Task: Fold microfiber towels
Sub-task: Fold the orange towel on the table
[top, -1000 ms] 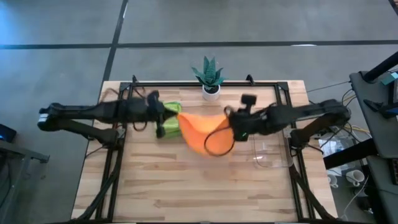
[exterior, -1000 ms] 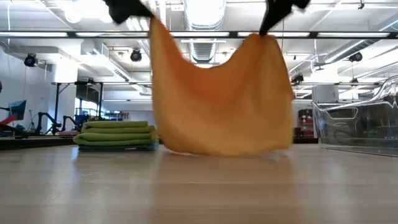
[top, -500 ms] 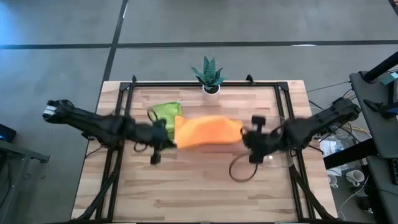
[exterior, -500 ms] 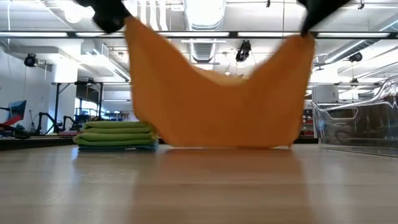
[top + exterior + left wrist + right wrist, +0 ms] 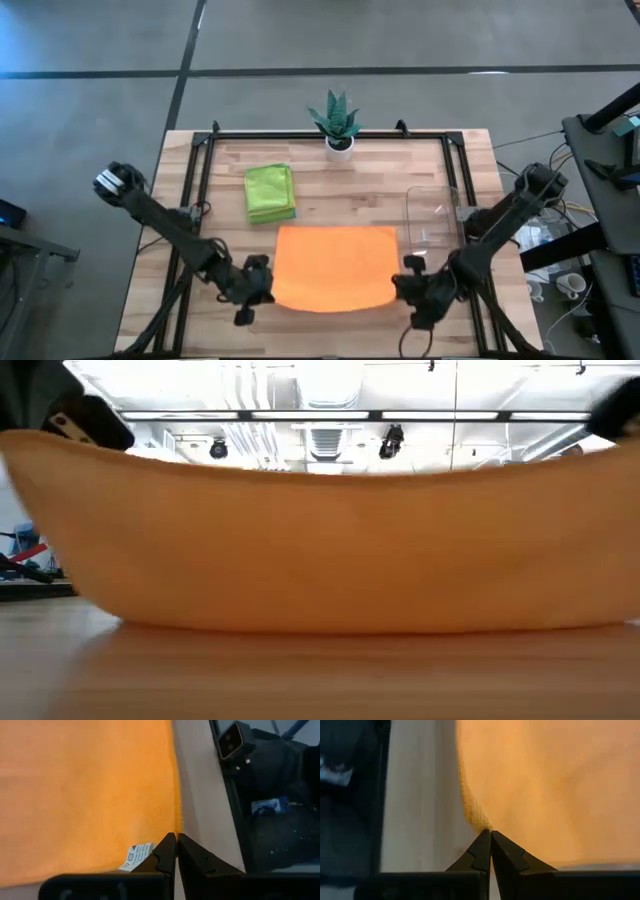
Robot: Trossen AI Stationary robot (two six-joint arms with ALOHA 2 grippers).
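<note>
An orange microfiber towel [image 5: 335,268] lies spread out on the near middle of the table. Its far part is flat on the wood. In the low view its near edge [image 5: 320,550] rises at both ends and sags slightly in the middle. My left gripper [image 5: 265,286] is shut on the near left corner. My right gripper [image 5: 401,286] is shut on the near right corner. A folded stack of lime green towels [image 5: 270,192] rests on the table behind it, to the left. My left gripper pinches the orange towel's near left corner [image 5: 173,828] between its two shut fingers, just beside a white label [image 5: 137,856]. The fingers slant down from the near left. The corner is held a little above the table and the cloth slopes away to it. My right gripper pinches the towel's near right corner [image 5: 479,823] between its two fingertips, slanting down from the near right. The corner is raised off the wood, and the cloth between the two corners dips slackly.
A clear plastic tray [image 5: 432,215] stands at the right, close behind the right arm. A small potted plant [image 5: 338,122] sits at the far edge. A black frame [image 5: 205,180] runs along the table's sides.
Both grippers have gone down and toward the table's near edge, moving apart and tipping downward, both staying shut. The orange towel, which hung below them near the green stack, has been drawn forward and spread out flat, with only its near edge held up.
</note>
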